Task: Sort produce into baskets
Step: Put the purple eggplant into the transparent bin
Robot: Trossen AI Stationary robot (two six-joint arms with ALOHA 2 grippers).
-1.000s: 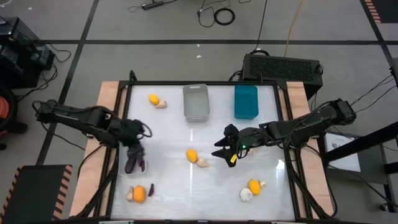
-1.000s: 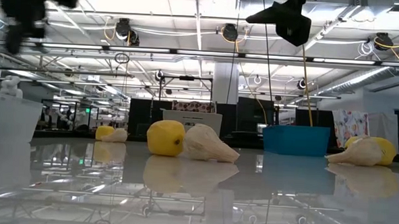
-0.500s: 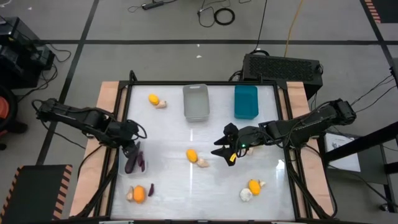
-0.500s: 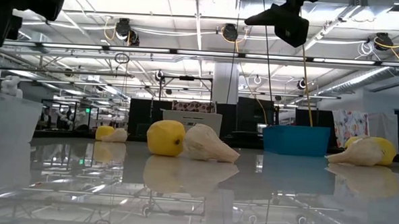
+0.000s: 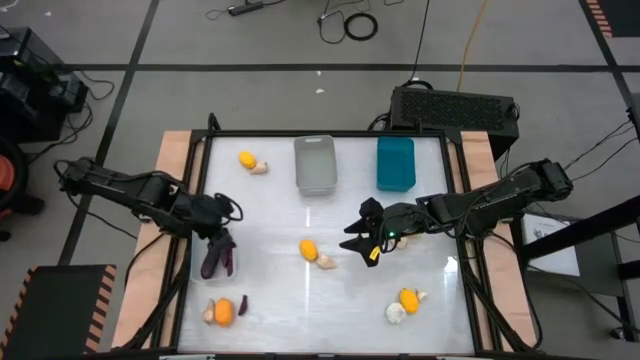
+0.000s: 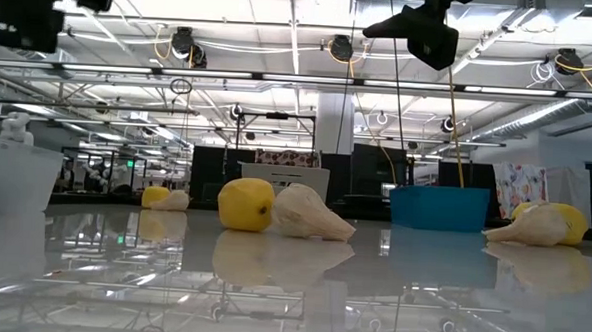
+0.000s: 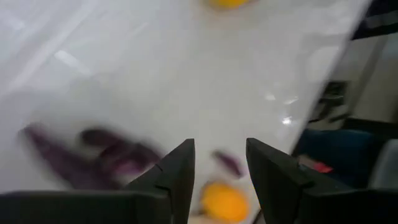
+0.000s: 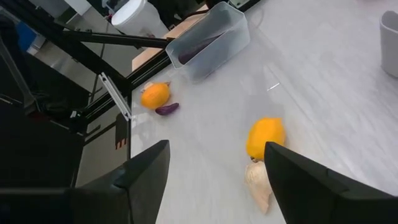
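My left gripper (image 5: 219, 240) is open and empty above the far end of the clear bin (image 5: 197, 268) at the table's left, which holds dark purple eggplants (image 5: 214, 261); they show blurred in the left wrist view (image 7: 93, 163). My right gripper (image 5: 364, 237) is open and empty above the table right of centre. A yellow fruit (image 5: 309, 249) and a garlic bulb (image 5: 326, 262) lie on the table between the arms, ahead of the right fingers (image 8: 265, 138). The light grey bin (image 5: 315, 165) and the teal bin (image 5: 395, 163) stand at the far edge.
An orange fruit (image 5: 223, 312), a garlic bulb (image 5: 208, 315) and a small eggplant (image 5: 243, 306) lie near left. An orange fruit (image 5: 408, 299) and a garlic bulb (image 5: 396, 314) lie near right. A yellow fruit (image 5: 246, 158) and a garlic bulb (image 5: 260, 168) lie far left. A black vented box (image 5: 455, 108) stands behind the table.
My left gripper has opened partway over the clear bin's far end. The eggplants stay in the bin.
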